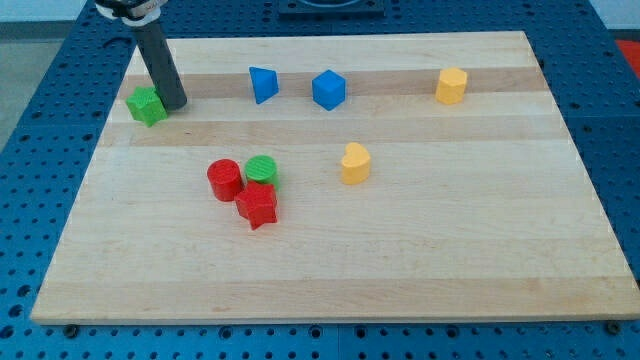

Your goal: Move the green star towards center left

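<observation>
My tip (174,104) sat touching the green star (146,105), just at its view-right side, gripping nothing. The star lay upper left; the push down toward center left remained.

Eight blocks: two green (146,105) (261,169), two red (224,180) (257,205), two blue (263,84) (328,89), two yellow (452,86) (354,163).

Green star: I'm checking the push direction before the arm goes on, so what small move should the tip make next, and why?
Probably lift round to the star's top side first. My tip touches the green star on its right side, near the board's top-left corner. Centre left lies towards the view's bottom, so pushing from here would only drive the star off the left edge.
</observation>
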`<move>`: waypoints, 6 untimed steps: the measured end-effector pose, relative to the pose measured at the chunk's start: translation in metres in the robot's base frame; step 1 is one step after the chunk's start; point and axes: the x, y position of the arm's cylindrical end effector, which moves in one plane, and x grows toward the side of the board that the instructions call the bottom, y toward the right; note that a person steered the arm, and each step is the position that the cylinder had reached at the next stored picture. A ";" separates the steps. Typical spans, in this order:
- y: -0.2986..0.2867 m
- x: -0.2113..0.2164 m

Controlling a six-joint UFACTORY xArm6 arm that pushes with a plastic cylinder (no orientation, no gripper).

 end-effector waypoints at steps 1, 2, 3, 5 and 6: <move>-0.002 -0.042; -0.023 -0.048; -0.030 -0.006; -0.003 0.079; -0.003 0.070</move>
